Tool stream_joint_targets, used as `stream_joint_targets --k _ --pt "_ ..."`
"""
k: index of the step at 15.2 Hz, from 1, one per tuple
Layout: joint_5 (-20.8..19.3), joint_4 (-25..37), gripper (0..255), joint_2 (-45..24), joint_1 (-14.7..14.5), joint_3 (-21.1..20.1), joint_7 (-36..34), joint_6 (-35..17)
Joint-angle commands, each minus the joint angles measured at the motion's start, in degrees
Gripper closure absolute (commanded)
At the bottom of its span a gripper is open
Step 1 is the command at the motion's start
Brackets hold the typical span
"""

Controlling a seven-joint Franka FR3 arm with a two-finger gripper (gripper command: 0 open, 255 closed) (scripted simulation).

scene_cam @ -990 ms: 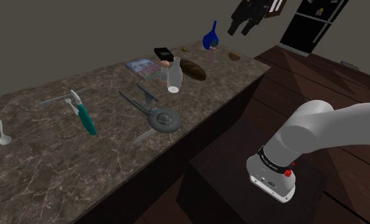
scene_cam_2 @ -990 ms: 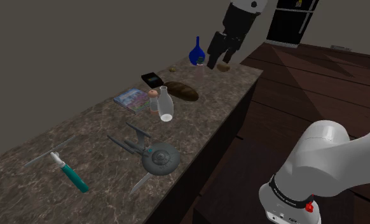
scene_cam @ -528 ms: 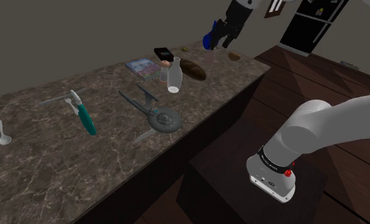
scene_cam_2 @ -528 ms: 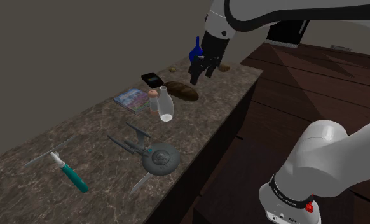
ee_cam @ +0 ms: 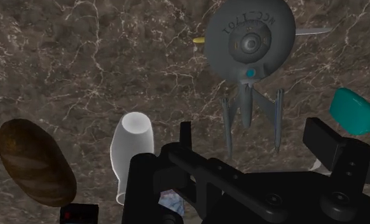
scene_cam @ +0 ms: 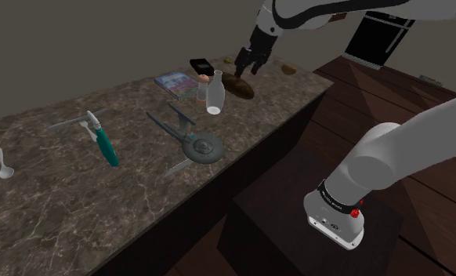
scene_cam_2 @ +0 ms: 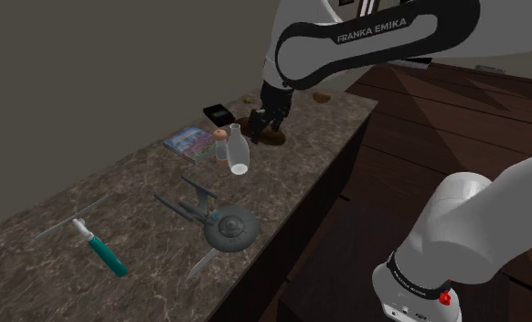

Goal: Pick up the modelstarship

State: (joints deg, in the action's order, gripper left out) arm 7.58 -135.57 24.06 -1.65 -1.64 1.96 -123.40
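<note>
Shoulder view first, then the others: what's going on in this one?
A white Franka arm is reaching towards a white bottle beyond the grey model starship, which lies flat and untouched on the marble counter. The black gripper hovers open and empty above the counter's far end, over a brown loaf and close to the white bottle. The starship sits well apart from the gripper, nearer the camera in the shoulder view, and no grasp has begun yet.

White arm [scene_cam: 391, 149] — dark joints [scene_cam: 334, 198], black tool [scene_cam: 246, 69]
</note>
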Motion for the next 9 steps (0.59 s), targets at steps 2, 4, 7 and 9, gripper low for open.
stream_joint_targets --k 2,4,7,9 --pt "0.3 0.2 0 -5.5 -0.6 -0.5 0.6 -4.7" --pt "0.5 1.0 0 -9.5 -0.9 -0.8 1.0 -7.5" --pt "0.6 2.8 0 -15.7 -1.4 -1.3 1.4 -11.4" --pt "0.6 4.3 0 -19.9 -1.7 -1.6 1.7 -13.8"
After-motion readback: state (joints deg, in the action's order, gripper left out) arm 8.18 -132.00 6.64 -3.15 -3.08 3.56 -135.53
